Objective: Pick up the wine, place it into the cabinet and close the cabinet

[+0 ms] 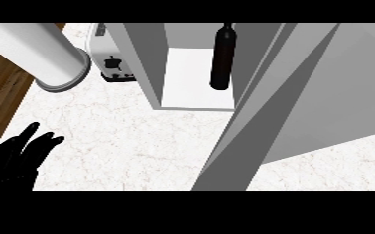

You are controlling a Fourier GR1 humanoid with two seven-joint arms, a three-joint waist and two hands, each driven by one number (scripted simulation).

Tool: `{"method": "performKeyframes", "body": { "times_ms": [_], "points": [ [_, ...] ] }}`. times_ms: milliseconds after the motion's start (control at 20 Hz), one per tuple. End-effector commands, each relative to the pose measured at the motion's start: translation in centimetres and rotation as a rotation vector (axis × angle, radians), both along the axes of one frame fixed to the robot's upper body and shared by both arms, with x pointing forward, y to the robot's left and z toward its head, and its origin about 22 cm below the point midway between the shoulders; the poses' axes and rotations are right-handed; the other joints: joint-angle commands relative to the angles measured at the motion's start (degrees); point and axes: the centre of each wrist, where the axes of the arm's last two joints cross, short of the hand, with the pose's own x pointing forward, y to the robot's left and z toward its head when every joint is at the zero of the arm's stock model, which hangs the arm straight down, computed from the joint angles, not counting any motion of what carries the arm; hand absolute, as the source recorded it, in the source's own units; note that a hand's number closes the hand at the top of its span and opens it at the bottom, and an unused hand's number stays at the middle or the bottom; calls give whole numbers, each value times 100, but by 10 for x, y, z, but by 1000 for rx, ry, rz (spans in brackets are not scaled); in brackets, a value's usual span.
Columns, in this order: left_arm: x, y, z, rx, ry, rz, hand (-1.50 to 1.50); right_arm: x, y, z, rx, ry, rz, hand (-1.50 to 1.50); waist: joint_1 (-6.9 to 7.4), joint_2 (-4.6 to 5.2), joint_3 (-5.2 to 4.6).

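The dark wine bottle point(222, 57) stands upright inside the white cabinet point(196, 82), at the right side of its floor. The cabinet's grey door point(275, 109) stands open, swung out toward the near side at the right, and covers much of the view there. My left hand point(23, 151) rests at the lower left with its fingers straight and pointing up, holding nothing, well apart from the cabinet. My right hand does not show anywhere.
A white toaster point(111, 59) sits on the marble counter point(124, 144) just left of the cabinet. A large white cylinder point(44, 54) lies at the upper left, over the counter's edge beside a wooden floor point(13, 87).
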Motion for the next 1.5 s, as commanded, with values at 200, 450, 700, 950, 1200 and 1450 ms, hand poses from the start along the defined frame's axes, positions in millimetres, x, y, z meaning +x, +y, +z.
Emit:
{"method": "performKeyframes", "body": {
  "times_ms": [200,450,700,950,1200,1450],
  "points": [
    [-16,57,-5,8,2,64,-150,-17,59,-1,2,-50,61,150,148,-7,-16],
    [-9,77,8,28,-25,55,-150,-9,71,4,48,-78,-25,150,141,4,-17],
    [-21,92,11,38,-24,48,-150,2,77,10,130,-104,-141,150,221,0,-10],
    [-26,114,10,45,-10,22,-150,34,84,29,134,-118,-206,150,307,57,-18],
    [-37,127,11,33,-14,45,-150,85,106,42,116,-115,-310,150,308,78,2],
    [-33,141,21,43,-17,49,-150,127,120,75,115,-109,-280,150,246,83,9]
  ]
}}
